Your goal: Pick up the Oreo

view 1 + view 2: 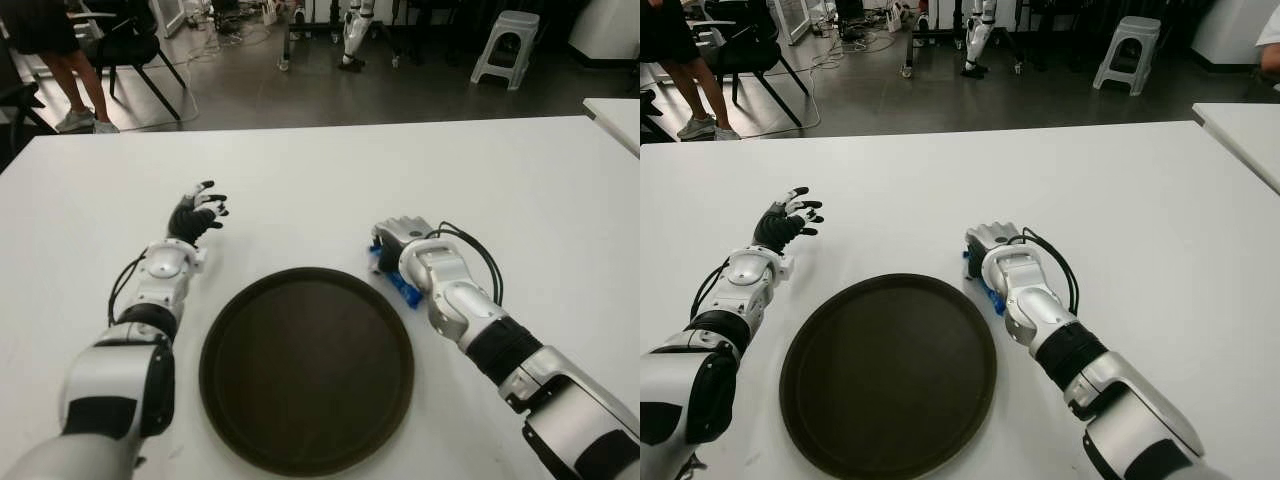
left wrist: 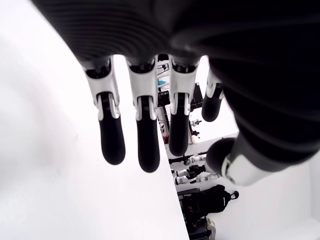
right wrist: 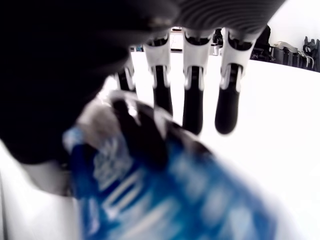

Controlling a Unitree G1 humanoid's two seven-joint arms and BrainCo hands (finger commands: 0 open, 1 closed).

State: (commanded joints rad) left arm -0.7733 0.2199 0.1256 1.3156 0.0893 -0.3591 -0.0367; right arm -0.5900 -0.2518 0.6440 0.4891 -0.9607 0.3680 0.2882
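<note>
The Oreo [image 1: 402, 286] is a blue pack lying on the white table [image 1: 300, 170] just past the upper right rim of the round dark tray [image 1: 300, 370]. My right hand [image 1: 398, 236] is directly over it and hides most of it; only a blue edge shows beside the wrist. The right wrist view has the Oreo pack [image 3: 165, 200] close under the palm. The fingers [image 3: 192, 100] stretch straight out beyond the pack and the thumb is at its left side. My left hand [image 1: 200, 212] is idle, open, at the tray's upper left.
The tray holds nothing and fills the near middle of the table. Beyond the far table edge are a person's legs [image 1: 70, 80] beside a chair, a grey stool [image 1: 505, 45] and cables on the floor. A second white table [image 1: 615, 115] is at the right.
</note>
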